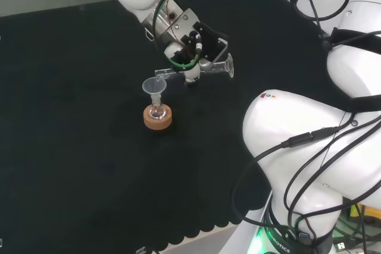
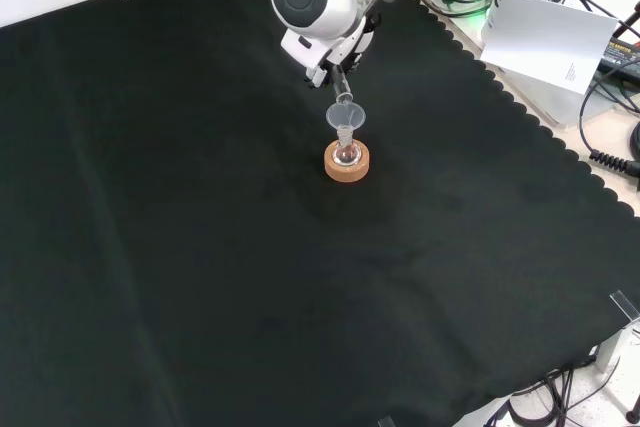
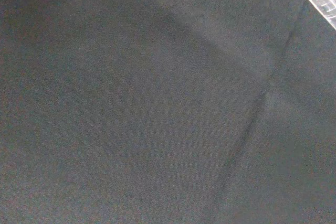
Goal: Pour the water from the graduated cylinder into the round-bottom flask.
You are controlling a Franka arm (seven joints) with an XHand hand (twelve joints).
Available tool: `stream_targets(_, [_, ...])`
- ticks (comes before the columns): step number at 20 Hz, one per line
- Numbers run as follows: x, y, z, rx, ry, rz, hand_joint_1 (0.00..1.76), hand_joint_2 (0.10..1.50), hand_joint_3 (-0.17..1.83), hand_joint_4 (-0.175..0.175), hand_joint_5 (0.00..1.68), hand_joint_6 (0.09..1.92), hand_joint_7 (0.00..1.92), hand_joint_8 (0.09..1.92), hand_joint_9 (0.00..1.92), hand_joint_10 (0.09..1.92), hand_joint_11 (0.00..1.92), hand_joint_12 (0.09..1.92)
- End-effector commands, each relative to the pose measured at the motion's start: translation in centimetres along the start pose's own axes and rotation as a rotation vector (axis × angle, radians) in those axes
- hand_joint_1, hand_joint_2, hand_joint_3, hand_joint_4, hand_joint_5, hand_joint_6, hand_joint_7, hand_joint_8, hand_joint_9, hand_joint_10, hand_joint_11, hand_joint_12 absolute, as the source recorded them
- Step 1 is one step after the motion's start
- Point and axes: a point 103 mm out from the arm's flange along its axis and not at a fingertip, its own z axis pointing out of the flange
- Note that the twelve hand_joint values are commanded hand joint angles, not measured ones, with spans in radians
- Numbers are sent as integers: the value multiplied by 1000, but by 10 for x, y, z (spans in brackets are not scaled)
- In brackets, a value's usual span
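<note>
Near the middle of the black cloth, somewhat toward its far edge in the front view, the round-bottom flask sat in a cork ring with a clear funnel in its neck. The hand had its fingers wrapped around the graduated cylinder, which lay almost level with its spout at the funnel's rim. Pouring well seemed to call for keeping the spout over the funnel's bowl and tipping slowly, so that the water would not overrun the funnel or upset the flask.
</note>
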Motion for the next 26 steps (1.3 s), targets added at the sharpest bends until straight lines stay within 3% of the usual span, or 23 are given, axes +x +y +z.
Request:
stream_targets(1, [-1, -1, -1, 2, -10, 7, 1239, 1172, -1, -175, 859, 1178, 885, 1180, 1422, 176, 1219, 735])
stream_targets(26, [1, -6, -1, -10, -37, 15, 1239, 1171, 0, -175, 860, 1176, 886, 1178, 1423, 173, 1217, 733])
